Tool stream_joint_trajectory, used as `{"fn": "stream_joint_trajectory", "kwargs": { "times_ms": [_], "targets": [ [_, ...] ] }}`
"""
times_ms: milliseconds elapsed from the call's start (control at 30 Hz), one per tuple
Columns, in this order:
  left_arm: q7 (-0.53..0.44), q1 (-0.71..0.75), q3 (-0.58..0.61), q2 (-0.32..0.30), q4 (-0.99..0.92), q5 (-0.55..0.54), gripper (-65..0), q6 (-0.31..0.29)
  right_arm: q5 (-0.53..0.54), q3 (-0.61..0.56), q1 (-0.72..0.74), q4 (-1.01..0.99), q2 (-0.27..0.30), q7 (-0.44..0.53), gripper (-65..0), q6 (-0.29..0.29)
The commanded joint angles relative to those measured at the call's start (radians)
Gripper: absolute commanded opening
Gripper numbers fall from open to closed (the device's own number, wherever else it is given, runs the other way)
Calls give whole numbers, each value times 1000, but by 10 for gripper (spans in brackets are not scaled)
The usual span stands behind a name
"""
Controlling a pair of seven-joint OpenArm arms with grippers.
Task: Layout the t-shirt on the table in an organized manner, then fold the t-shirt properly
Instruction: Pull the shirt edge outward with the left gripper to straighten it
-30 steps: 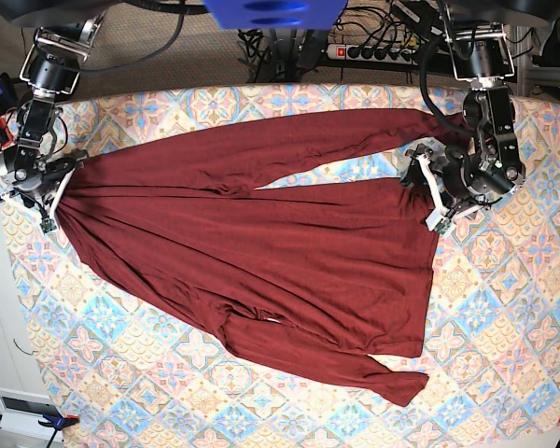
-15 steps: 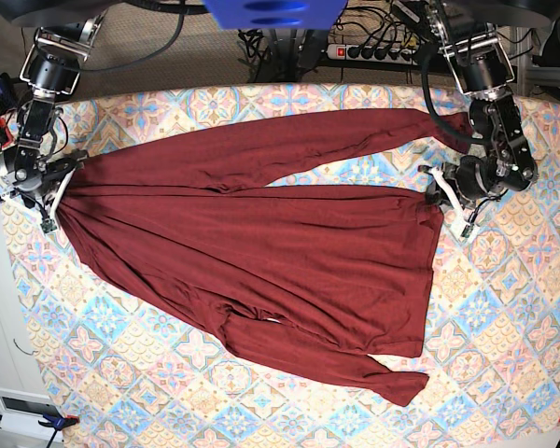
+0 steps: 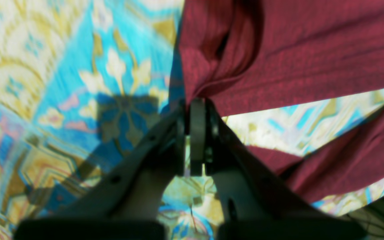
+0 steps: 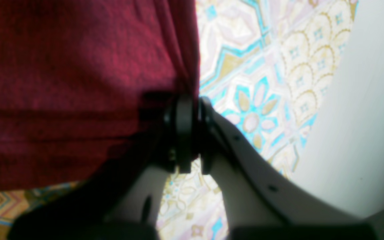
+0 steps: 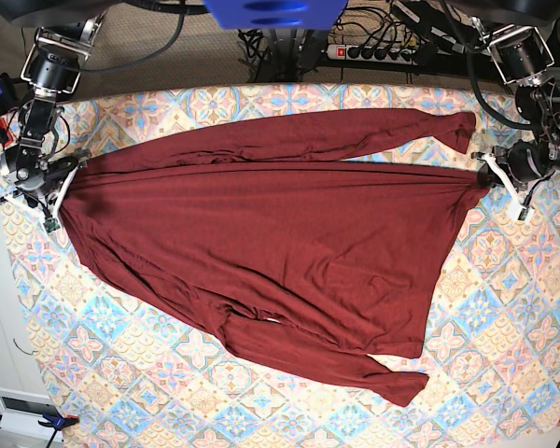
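The dark maroon t-shirt lies spread across the patterned table, its upper edge pulled into a taut line between both grippers. One long sleeve runs along the far side and another lies folded near the front. At the base view's right, my left gripper is shut on the shirt's edge. The left wrist view shows this gripper pinching bunched fabric. My right gripper holds the opposite edge at the view's left. Its wrist view shows the right gripper shut on the cloth.
A power strip with cables lies behind the table's far edge. A blue housing hangs at top centre. The table's left edge and white floor are close to my right gripper. A clamp sits at the front left corner.
My left gripper shut on the shirt's edge and pulled it toward the base view's right, drawing the fabric taut and narrowing the gap under the far sleeve. The right arm stayed put.
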Motion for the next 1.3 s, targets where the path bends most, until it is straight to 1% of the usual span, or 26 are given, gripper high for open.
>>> {"fn": "stream_joint_trajectory", "kwargs": {
  "times_ms": [0,167,267,400,500,567,633,700,767,867,933,1000,1133,1233,1267],
  "targets": [
    [-5,-6,-12,-25,14,11,-650,5,-10,4,15,39,27,7,-613,-13],
    [-27,-1,-12,-19,12,14,-650,5,-10,4,-8,82,26,-1,-613,-11],
    [-27,33,-12,-25,12,12,-650,5,-10,5,-10,80,26,-1,-613,-11],
    [-27,85,-12,-51,17,8,-650,5,-10,7,-11,74,26,-1,-613,-11],
    [-27,105,-13,-53,20,6,-650,5,-10,7,-11,72,26,1,-613,-11],
    [-25,122,-13,-70,20,1,-650,5,-10,5,-11,72,26,1,-613,-11],
    [-20,123,-13,-70,20,-6,-650,5,-10,5,-11,72,26,1,-613,-11],
    [-17,125,-13,-71,20,-32,-609,5,-11,5,-10,72,26,1,-612,-11],
    [-17,148,-50,-73,20,-69,-542,5,-11,5,-10,71,26,-1,-612,-11],
    [-16,163,-133,-71,20,-103,-487,5,-11,5,-10,71,26,-1,-612,-11],
    [19,163,-156,-71,20,-117,-460,5,-11,5,-10,71,26,-1,-612,-11],
    [50,163,-159,-71,20,-124,-457,5,-11,5,-10,71,26,-1,-612,-11],
    [69,179,-159,-71,24,-132,-458,5,-11,5,-10,71,26,-1,-612,-11],
    [67,240,-144,-70,122,-164,-458,5,-11,5,-10,71,26,-1,-612,-11],
    [67,263,-118,-68,167,-180,-458,5,-11,5,-10,71,26,-1,-612,-11]
  ]
}}
